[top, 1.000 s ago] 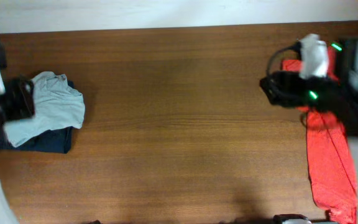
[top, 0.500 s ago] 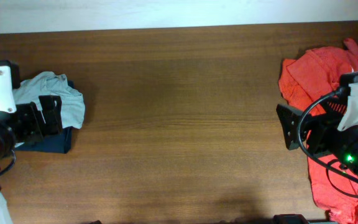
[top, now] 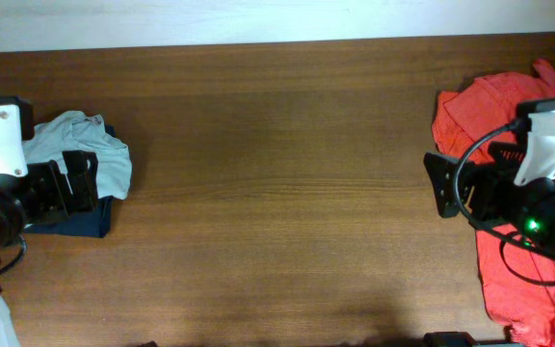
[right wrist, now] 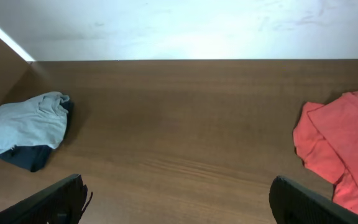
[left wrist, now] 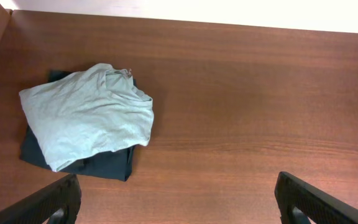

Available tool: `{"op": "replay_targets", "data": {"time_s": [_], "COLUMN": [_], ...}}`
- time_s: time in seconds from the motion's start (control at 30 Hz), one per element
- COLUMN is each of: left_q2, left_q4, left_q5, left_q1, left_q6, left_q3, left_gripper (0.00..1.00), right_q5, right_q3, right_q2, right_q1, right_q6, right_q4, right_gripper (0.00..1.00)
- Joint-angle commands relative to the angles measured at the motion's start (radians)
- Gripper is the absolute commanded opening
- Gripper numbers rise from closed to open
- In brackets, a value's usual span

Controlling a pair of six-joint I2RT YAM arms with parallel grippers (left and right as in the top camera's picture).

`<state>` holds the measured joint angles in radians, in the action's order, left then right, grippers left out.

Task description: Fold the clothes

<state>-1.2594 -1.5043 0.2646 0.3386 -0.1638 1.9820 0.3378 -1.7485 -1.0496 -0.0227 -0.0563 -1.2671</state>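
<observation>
The left fingers (left wrist: 55,202) are spread wide with nothing between them; only their dark tips show at the bottom corners of the left wrist view. The right fingers (right wrist: 51,202) are likewise parted and empty, with bare wood in the gap.

From overhead, the left arm (top: 8,193) hangs at the left end of the desk (top: 277,193), its black fingers over the near edge of a small stack. That stack is a pale grey-blue shirt (top: 104,159), folded and a little rumpled, lying on top of a dark navy garment (top: 92,220) whose edges show beneath it.

At the far right end, well apart from the stack, a red garment (top: 475,111) lies loose and crumpled, running down the desk's right edge. The right arm (top: 538,202) sits above its middle, hiding part of it, and the fingers reach just past the cloth's left edge over bare wood.
</observation>
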Motion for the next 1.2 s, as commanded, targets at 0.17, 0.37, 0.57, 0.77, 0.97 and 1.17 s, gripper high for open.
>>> {"op": "replay_targets", "data": {"time_s": [0.17,0.37,0.57,0.77,0.97,1.17], "left_q2": [-0.003,-0.003,-0.003,-0.003,-0.003,-0.003], "left_q4": [-0.001,-0.001,-0.001,-0.001,-0.001,-0.001], "left_q5": [0.004,0.004,0.004,0.004,0.004,0.004], "left_q1": [-0.005,-0.004,-0.004,-0.004,-0.004,-0.004], "left_q6": [-0.006,-0.006,-0.006,-0.006,-0.006,-0.006], "left_q3": [-0.002,-0.002,-0.002,-0.002,-0.002,-0.002], "left_gripper": [0.99,0.99,0.99,0.99,0.99,0.99], "right_q5": [-0.013,-0.013,-0.013,0.007,0.048,0.043], "right_q3": [0.000,0.000,0.000,0.000,0.000,0.005], "right_q2": [-0.075,-0.169,-0.274,-0.422,-0.375,-0.183], "right_q1": [-0.004,-0.004,-0.004,-0.001,-0.036,0.043], "right_q6": [0.000,0.000,0.000,-0.006,0.021,0.336], "right_q4": [-0.001,-0.001,-0.001,-0.045,-0.052,0.051], "right_gripper": [0.99,0.98,0.99,0.99,0.99,0.99]}}
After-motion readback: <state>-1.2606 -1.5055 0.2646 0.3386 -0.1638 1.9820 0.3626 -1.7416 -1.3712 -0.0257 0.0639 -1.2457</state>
